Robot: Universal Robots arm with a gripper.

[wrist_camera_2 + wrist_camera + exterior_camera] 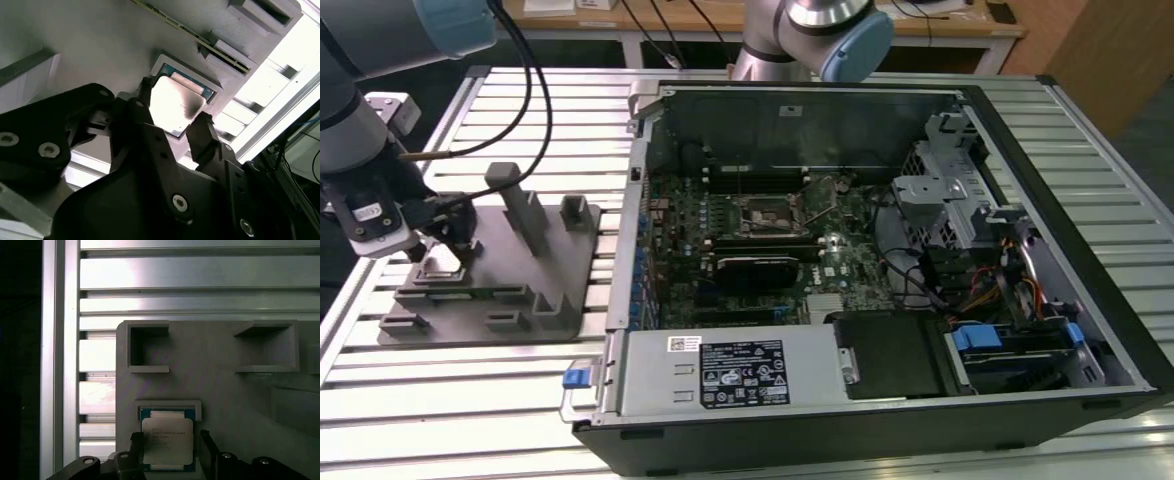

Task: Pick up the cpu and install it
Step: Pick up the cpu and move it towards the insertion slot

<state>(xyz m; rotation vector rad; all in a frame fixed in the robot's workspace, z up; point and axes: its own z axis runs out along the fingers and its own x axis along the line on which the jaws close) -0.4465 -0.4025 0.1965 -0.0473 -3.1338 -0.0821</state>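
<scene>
The cpu (167, 441), a flat square chip with a pale metal top, lies in a shallow recess of the grey plastic fixture (215, 385). My gripper (170, 442) hangs low over it, open, with one black finger on each side of the chip and a narrow gap at one side. In the second wrist view the cpu (175, 100) shines between the fingertips (201, 127) of my gripper (174, 106). In the exterior view my gripper (447, 250) is down at the fixture (520, 295) on the exterior view's left. The motherboard's socket (767, 214) stands uncovered inside the case.
The open computer case (1067, 230) takes up the middle and the exterior view's right, with a power supply (720, 372) at its front and cables and drive bays at its right. Upright posts (520, 210) rise from the fixture beside my gripper. A slatted metal table (480, 400) lies underneath.
</scene>
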